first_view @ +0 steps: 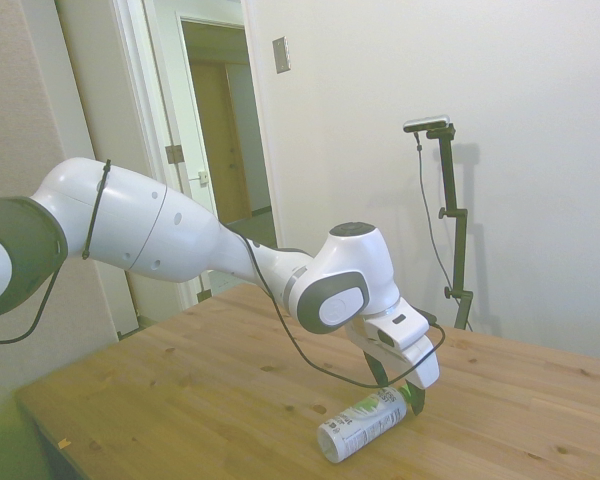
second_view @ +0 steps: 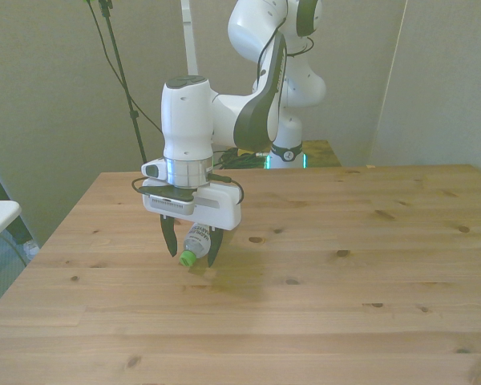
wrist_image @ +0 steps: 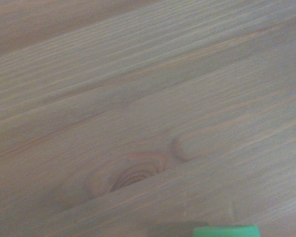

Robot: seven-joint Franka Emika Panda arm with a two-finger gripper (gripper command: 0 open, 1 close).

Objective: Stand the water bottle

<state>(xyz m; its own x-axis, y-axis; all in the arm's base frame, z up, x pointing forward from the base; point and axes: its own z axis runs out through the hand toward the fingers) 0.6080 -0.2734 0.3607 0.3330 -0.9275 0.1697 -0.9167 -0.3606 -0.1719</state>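
I see the water bottle [first_view: 364, 424] lying on its side on the wooden table [second_view: 369, 265], green cap [second_view: 187, 258] end between my gripper [second_view: 191, 249] fingers; fingers spread either side of the neck, not clamped; wrist view shows wood grain and the cap edge [wrist_image: 226, 230].

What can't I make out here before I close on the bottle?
- Side view: the bright green cap of the slim plastic water bottle lying on the wooden table is hidden by the tool.
- Front view: most of the bottle's body is hidden behind the tool; whether the fingers touch it cannot be told.
- Wrist view: blurred; only a sliver of green cap, cut by the edge.
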